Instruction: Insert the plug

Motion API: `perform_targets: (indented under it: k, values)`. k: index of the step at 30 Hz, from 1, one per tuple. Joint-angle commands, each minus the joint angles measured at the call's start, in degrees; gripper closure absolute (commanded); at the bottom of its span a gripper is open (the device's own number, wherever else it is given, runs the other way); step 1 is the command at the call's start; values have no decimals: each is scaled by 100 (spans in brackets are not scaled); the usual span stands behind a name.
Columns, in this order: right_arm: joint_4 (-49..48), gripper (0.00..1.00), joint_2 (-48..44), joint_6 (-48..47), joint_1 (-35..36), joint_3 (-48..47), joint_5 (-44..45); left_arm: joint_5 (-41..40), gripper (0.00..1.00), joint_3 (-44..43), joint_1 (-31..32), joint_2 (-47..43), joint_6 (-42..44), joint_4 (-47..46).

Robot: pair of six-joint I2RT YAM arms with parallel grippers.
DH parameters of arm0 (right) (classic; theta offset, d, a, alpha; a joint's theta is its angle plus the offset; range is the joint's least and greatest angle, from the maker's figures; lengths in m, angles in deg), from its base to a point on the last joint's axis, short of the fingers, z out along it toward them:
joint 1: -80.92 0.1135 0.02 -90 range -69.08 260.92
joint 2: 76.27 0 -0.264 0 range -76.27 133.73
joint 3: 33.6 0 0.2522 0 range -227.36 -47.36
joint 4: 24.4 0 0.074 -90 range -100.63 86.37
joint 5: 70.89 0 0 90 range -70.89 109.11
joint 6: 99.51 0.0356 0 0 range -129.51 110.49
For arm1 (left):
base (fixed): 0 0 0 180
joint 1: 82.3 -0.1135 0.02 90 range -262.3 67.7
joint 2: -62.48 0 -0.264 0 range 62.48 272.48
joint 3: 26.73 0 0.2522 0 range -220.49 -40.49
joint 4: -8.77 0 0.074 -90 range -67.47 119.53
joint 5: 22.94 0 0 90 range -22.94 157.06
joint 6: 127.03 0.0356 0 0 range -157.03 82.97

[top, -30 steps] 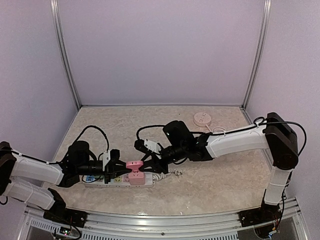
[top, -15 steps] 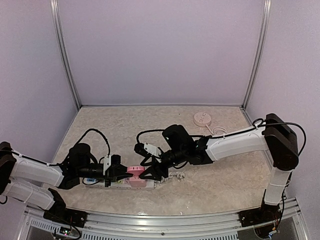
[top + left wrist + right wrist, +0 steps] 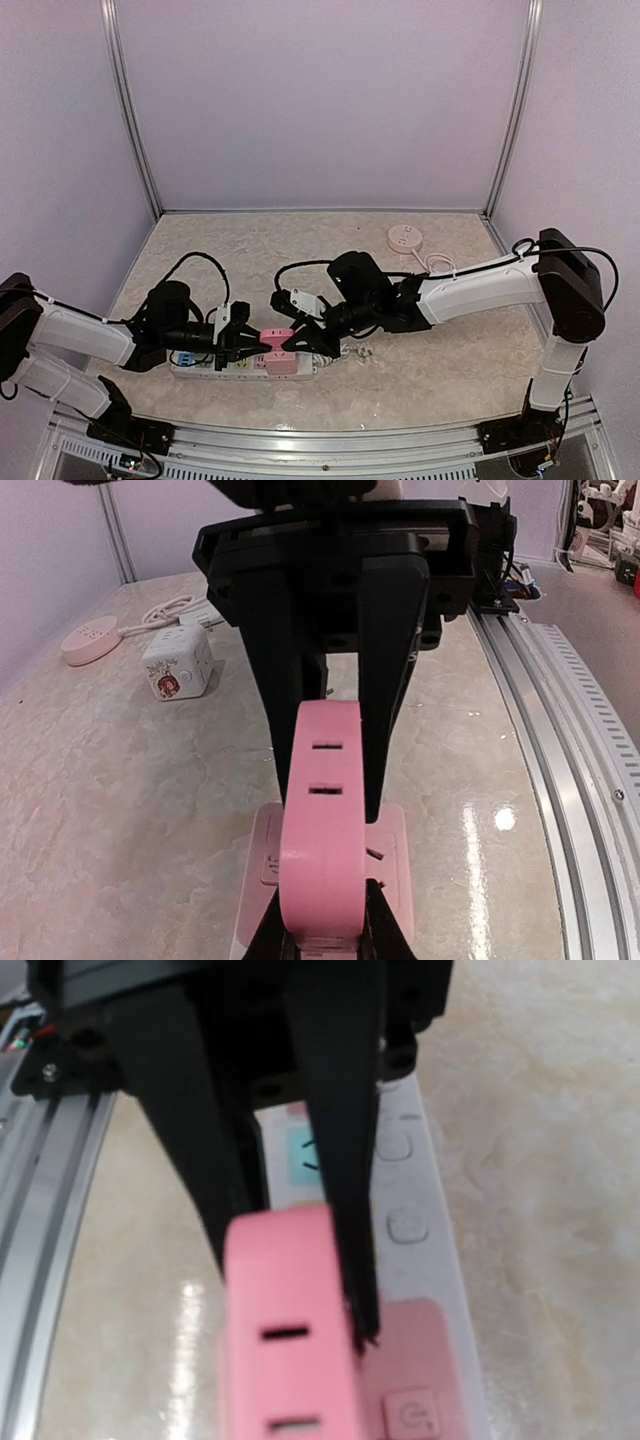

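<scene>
The plug (image 3: 322,815) is a flat, rounded slab of smooth pink plastic with two narrow slots in its top face. It stands upright just above a pink socket block (image 3: 392,845), which sits at the right end of the long white power strip (image 3: 430,1190). It looks light and rigid, and its glossy sides are probably a little slippery, so the broad flat faces give the surest hold and any tilt would likely jam its prongs. Both grippers meet over that end of the strip. The right gripper (image 3: 303,343) is closing on the plug's flat sides, one black finger beside each. The left gripper (image 3: 250,343) comes in from the strip's other side and appears to pinch the opposite end of the plug. The strip lies on a beige, marble-patterned worktop (image 3: 420,370) with a slight sheen. Well beyond the strip, toward the back wall, rest a round pink-and-white socket disc (image 3: 405,238) and a small white cube adapter (image 3: 178,665).
</scene>
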Motion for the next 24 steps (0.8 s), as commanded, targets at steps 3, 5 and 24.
perform_targets:
  k: [3, 5, 24]
  values:
    - [142, 100, -40, 2, 73, 44, 11, -193, 90, 233, 125, 321, 192, 1137]
    - [282, 100, 42, -145, 75, 13, 116, -197, 52, 314, 128, 217, 197, 1036]
    - [868, 33, -577, 85, 90, -163, 899, -727, 1, -281, 198, -2024, 970, 3096]
